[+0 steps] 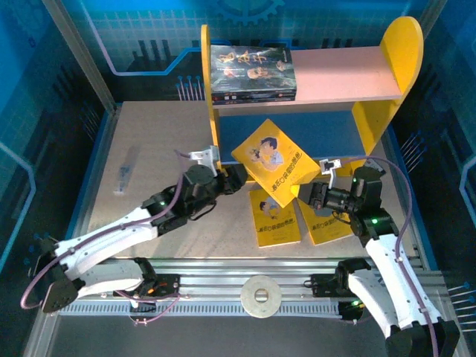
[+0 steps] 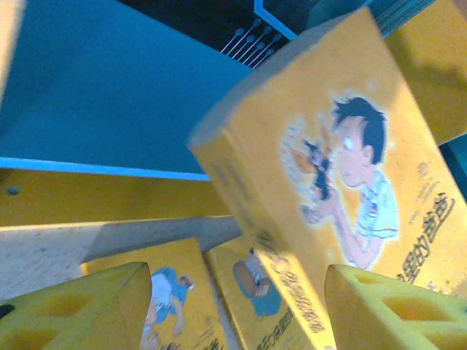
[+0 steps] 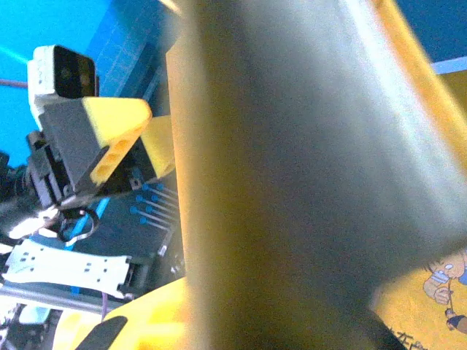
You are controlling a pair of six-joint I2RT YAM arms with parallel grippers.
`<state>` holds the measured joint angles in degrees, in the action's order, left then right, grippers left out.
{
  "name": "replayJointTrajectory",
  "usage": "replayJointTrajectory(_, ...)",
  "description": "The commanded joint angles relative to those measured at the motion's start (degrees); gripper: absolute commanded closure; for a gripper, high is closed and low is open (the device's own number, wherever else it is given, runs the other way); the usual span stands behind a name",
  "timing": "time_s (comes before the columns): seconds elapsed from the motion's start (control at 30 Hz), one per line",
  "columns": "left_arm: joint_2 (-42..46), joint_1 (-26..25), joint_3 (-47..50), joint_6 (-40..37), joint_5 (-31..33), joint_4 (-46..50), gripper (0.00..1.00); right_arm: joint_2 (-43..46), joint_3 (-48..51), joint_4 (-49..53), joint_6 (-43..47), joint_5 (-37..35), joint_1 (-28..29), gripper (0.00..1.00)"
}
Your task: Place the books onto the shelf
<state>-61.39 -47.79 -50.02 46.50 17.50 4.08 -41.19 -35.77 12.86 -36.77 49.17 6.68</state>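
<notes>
Passing raised yellow cartoon-cover paperback [image 1: 271,158] from right pincer to left, in front of two-tier shelf [image 1: 401,44] with yellow side panels, lower tier by the look of it.

Right pincer [image 1: 303,195] clamping shut, seemingly on paperback's near corner; left pincer [image 1: 239,178] gaping wide, gripping nothing, fingers [image 2: 73,313] well spread. Suggesting: keeping right clamp firm until left grips the book, then letting go with right, levelling the tilt, steering far edge between the panels onto blue lower board [image 1: 327,126], under pale pink upper board [image 1: 342,78]. Paperback hanging tilted above bench [image 1: 149,156], just in front of blue lower board; looking thick, glossy yellow, showing dark-haired cartoon boy and Chinese characters along one edge. Two thinner yellow books [image 1: 274,217] lying flat below; dark-covered books [image 1: 251,73] sitting on pale pink upper board.
</notes>
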Motion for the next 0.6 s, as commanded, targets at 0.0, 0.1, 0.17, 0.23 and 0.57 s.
replayJointTrajectory(0.0, 5.20, 3.89, 2.04, -0.89, -8.93, 8.11, 0.33, -0.07, -4.14, 5.00, 8.53, 5.93, -0.71, 0.92)
replayJointTrajectory(0.1, 8.06, 8.62, 3.87, -0.48, -16.64, 7.87, 0.32, -1.23, -5.52, 8.31, 11.69, 6.89, -0.75, 0.92)
replayJointTrajectory(0.17, 8.06, 10.69, 3.09, -1.48, -20.43, 9.43, 0.32, -1.82, -5.86, 8.71, 12.37, 8.07, -0.72, 0.92)
replayJointTrajectory(0.23, 7.29, 12.00, 2.10, -2.82, -24.43, 10.22, 0.32, -2.27, -6.14, 9.15, 12.98, 8.66, -0.73, 0.92)
replayJointTrajectory(0.57, 1.19, 13.33, -1.81, -5.87, -35.47, 8.86, 0.32, -3.33, -7.44, 13.21, 16.51, 9.76, 0.09, 0.92)
